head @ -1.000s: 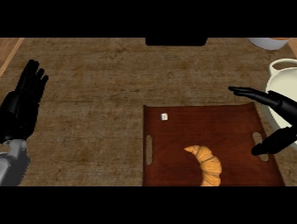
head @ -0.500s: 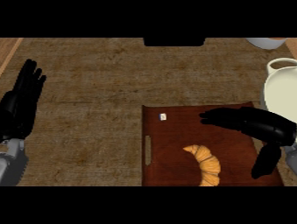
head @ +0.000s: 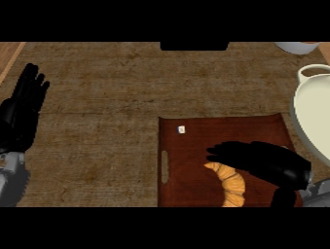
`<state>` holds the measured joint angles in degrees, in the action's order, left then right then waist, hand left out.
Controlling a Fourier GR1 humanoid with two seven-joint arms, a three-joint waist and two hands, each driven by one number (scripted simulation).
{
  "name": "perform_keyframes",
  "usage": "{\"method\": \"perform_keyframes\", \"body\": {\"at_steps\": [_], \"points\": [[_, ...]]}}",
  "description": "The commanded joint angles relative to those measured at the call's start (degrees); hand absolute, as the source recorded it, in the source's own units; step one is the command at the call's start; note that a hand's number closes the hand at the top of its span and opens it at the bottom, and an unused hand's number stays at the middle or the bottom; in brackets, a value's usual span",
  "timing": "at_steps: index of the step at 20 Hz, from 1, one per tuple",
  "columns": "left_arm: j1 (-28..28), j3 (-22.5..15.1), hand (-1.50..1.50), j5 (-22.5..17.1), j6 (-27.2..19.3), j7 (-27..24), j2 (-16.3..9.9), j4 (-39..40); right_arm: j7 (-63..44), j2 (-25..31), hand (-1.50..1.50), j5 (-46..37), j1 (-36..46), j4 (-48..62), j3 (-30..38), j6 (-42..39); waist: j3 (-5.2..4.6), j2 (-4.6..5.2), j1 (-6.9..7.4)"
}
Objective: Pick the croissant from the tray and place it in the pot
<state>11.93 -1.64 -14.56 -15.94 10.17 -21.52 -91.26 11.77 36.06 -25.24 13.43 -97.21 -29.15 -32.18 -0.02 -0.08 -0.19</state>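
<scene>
Since 0.5 s ago, the right hand [head: 268,163] has come down and leftward over the tray [head: 196,146], so that it now covers the upper end of the croissant [head: 232,187]. Its fingers [head: 229,151] reach left past the croissant's top, nearly straight just above it, while the thumb [head: 282,197] hangs at the right of the pastry; whether they actually touch or grasp it cannot be told. The croissant lies on the tray's lower middle part, curving down toward the view's lower edge. At the right, the cream pot [head: 322,121] stands on the desk [head: 110,87] just beside the tray. At the view's left, the left hand [head: 20,114] rests with straight, released fingers.
</scene>
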Motion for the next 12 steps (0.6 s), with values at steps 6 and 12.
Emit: {"method": "perform_keyframes", "body": {"at_steps": [6,12], "points": [[0.65,2.14,0.0,1.81,1.77,0.55,2.32,0.14,-1.59,-5.59,-1.5,-11.6,-0.35,5.38,0.0,0.16,0.03,0.1,0.42],[1.05,1.74,0.0,5.76,1.0,3.61,4.53,-1.35,-0.74,-9.25,-1.5,-15.01,-0.03,6.34,3.39,-2.11,0.03,0.07,0.28]]}}
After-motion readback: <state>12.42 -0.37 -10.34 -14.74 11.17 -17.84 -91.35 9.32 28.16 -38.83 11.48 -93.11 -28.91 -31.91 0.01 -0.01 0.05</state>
